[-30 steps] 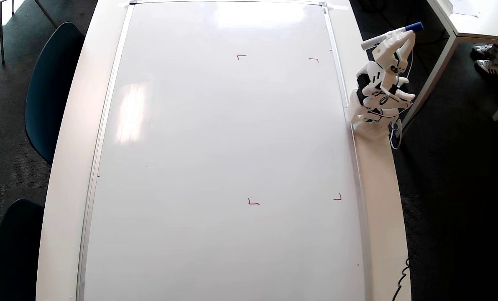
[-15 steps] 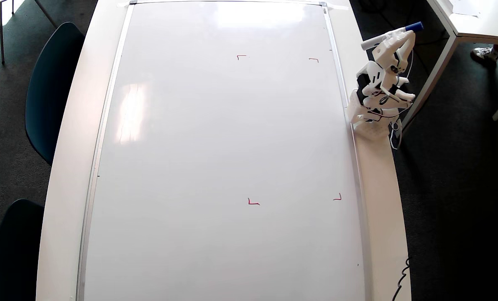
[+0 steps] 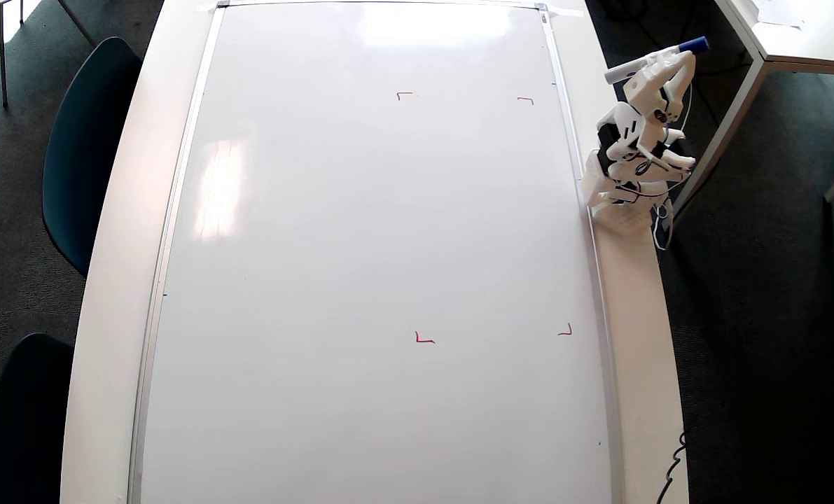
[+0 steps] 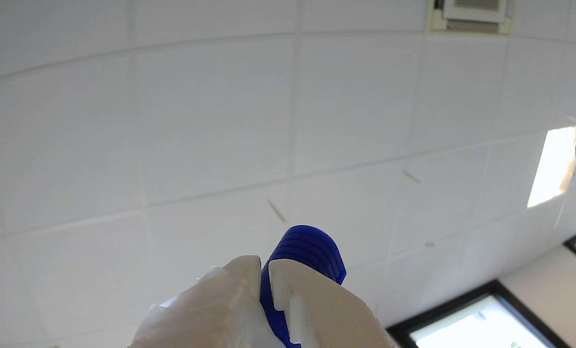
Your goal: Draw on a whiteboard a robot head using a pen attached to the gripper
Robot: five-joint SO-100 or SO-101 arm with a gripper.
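Note:
The whiteboard (image 3: 360,245) fills the table in the overhead view, glossy white with a thin silver frame and red corner marks (image 3: 424,339). No robot head shows on it; the surface carries no blue lines. My white arm sits folded off the board's right edge, upper right. The gripper (image 3: 658,61) is raised there and shut on the pen (image 3: 693,46), whose blue cap end points right, away from the board. In the wrist view the two white fingers (image 4: 229,285) clamp the blue pen (image 4: 307,246) against a tiled ceiling; its tip is hidden.
The arm's base (image 3: 616,199) is fixed on the white table rim beside the frame. Two dark chairs (image 3: 84,140) (image 3: 17,413) stand along the left side. Another white table (image 3: 788,35) is at upper right. A black cable (image 3: 672,469) lies at lower right.
The arm and pen have not moved. A person's white shoes, on the floor at upper right a second ago, have almost left the overhead view.

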